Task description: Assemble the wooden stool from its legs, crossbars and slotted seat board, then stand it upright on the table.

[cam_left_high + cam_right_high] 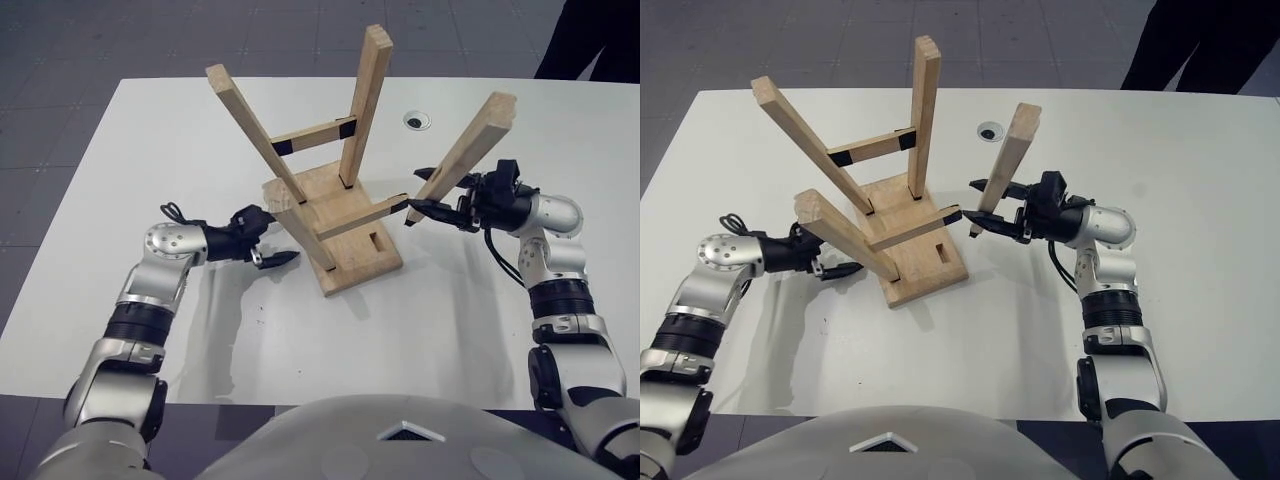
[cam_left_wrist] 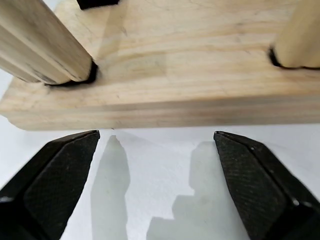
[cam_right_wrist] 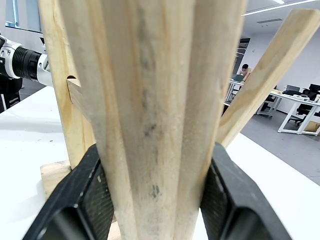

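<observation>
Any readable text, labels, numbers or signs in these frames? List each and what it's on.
None.
The seat board, the leg in the right gripper, the other legs and the crossbars are bare wood.
The table is plain white.
No marking can be read on the left gripper.

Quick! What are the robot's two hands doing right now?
Left gripper: open, holding nothing.
Right gripper: shut on a wooden leg.

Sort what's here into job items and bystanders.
Job: seat board, fitted legs, crossbars, loose leg in right gripper, open left gripper, table.
Bystanders: grommet.
</observation>
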